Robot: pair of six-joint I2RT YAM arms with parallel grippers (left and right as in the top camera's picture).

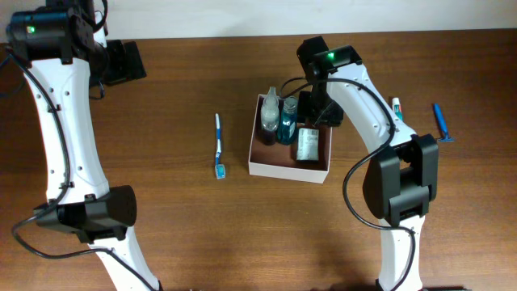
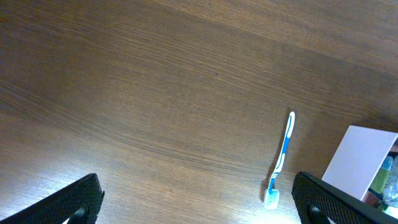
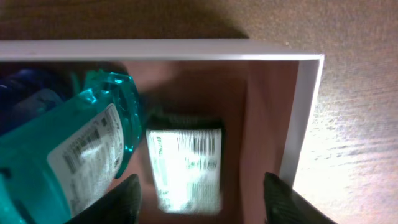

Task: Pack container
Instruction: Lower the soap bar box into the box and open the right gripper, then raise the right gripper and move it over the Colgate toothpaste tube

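Right pincer (image 3: 205, 208): fingers spread, empty, just above the green-and-white carton (image 3: 185, 165). The carton lies flat on the floor of the container (image 3: 305, 118), close beside the teal bottle (image 3: 68, 149), probably to spare room.
Left pincer (image 2: 202, 208): spread, empty, well left of the container.
Toothbrush (image 1: 218, 147) left of the container, blue razor (image 1: 440, 123) right of it: both on the desk (image 1: 186, 234), unpacked.

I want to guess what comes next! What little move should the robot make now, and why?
Probably lift the right gripper straight up, away from the container. Its fingers are open, and the carton already lies on the container's floor, so nothing is held. A toothbrush waits on the table.
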